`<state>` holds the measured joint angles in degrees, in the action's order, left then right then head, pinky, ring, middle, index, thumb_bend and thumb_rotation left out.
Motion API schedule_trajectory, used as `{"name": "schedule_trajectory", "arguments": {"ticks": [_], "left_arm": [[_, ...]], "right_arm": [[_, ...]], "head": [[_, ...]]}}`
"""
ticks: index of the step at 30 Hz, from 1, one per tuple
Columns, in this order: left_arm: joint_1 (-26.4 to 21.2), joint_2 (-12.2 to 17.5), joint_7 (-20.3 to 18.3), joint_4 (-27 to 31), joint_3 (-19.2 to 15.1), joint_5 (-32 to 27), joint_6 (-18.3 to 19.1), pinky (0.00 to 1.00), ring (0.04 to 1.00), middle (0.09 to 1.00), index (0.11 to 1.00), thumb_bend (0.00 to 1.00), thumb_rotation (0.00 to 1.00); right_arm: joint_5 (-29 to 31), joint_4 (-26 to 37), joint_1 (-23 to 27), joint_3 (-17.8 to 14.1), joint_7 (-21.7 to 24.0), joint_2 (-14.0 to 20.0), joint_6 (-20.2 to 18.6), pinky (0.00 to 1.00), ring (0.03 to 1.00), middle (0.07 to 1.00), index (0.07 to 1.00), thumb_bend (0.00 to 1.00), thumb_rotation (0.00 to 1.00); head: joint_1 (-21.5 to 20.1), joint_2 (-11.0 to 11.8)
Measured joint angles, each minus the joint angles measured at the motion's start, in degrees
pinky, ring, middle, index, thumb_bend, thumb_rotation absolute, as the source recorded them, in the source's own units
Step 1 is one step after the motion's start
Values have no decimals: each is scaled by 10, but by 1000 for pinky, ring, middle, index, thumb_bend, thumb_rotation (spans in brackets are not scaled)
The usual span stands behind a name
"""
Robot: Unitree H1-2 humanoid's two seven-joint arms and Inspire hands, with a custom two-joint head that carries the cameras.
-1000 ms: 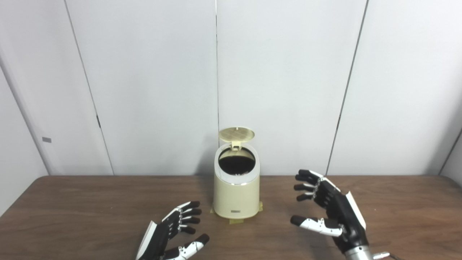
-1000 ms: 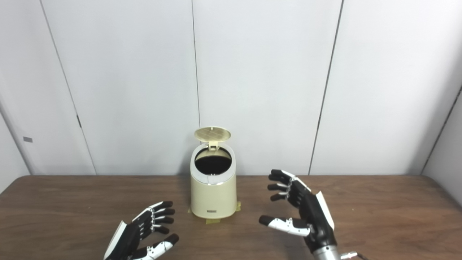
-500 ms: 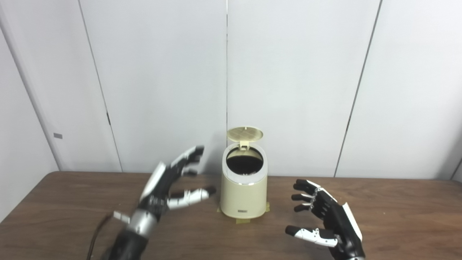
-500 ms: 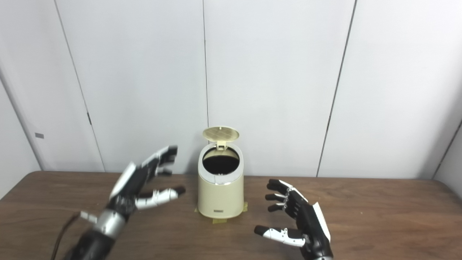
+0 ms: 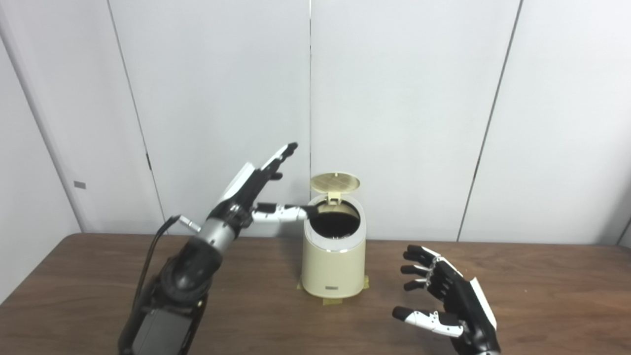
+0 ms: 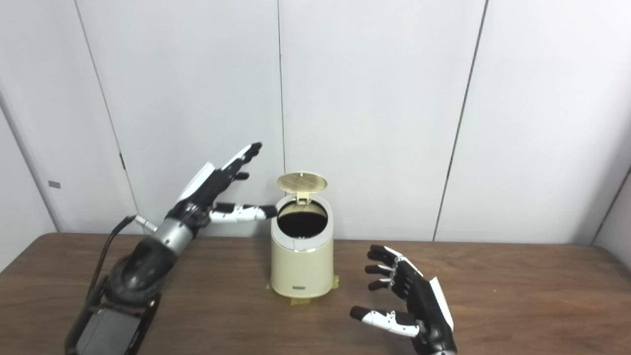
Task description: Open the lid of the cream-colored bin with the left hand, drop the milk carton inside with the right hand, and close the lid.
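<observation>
A cream-colored bin (image 5: pixel 333 261) stands at the back middle of the wooden table (image 5: pixel 79 291), taped down at its base. Its round lid (image 5: pixel 335 182) is tipped up at the back, and the opening (image 5: pixel 333 222) looks dark inside. My left hand (image 5: pixel 256 190) is raised left of the bin at lid height, open with fingers spread, its thumb reaching the bin's left rim. My right hand (image 5: pixel 446 301) hovers open and empty over the table to the bin's right. No milk carton shows in either view.
White wall panels (image 5: pixel 404 113) rise straight behind the table's far edge. My left forearm (image 5: pixel 182 276) slants up over the left half of the table. Yellow tape (image 5: pixel 331 299) pokes out under the bin.
My left hand has risen from the table's near left edge up toward the bin's rim and lid. The right hand has stayed about where it was. The camera shifted during the first half second.
</observation>
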<state>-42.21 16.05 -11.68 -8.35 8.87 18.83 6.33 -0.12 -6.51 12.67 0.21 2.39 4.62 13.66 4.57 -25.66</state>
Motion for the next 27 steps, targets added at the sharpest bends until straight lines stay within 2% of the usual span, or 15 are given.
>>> {"name": "schedule_trajectory", "arguments": {"ticks": [5, 9, 14, 18, 22, 27], "left_arm": [[-37, -1, 1, -49, 15, 22, -2, 869, 992, 989, 1000, 919, 404], [-53, -1, 0, -84, 30, 29, -15, 935, 1000, 999, 991, 915, 388], [-73, 24, -29, -119, 95, 84, -54, 937, 1000, 955, 905, 984, 335], [-76, 28, -46, -122, 104, 104, -54, 984, 1000, 905, 856, 969, 329], [-79, 30, -66, -121, 107, 110, -54, 1000, 1000, 871, 802, 986, 342], [-81, 35, -81, -119, 108, 111, -58, 1000, 1000, 840, 793, 969, 320]], "right_arm": [[-7, 0, 0, 1, 0, 0, 0, 541, 704, 771, 743, 804, 187], [-10, -1, 0, 2, 0, -3, 0, 553, 708, 774, 734, 796, 192], [-26, -2, 0, 7, -1, -6, -1, 568, 693, 768, 721, 779, 188], [-30, -2, 0, 7, -2, -10, -1, 552, 677, 757, 716, 786, 195], [-38, -2, 0, 8, -4, -15, 0, 598, 709, 748, 689, 795, 208], [-50, -4, 0, 8, -10, -15, 0, 590, 702, 745, 685, 781, 200]], "head": [[-4, 4], [-14, 8], [-18, 9], [-23, 8], [-26, 7], [-26, 8]]}}
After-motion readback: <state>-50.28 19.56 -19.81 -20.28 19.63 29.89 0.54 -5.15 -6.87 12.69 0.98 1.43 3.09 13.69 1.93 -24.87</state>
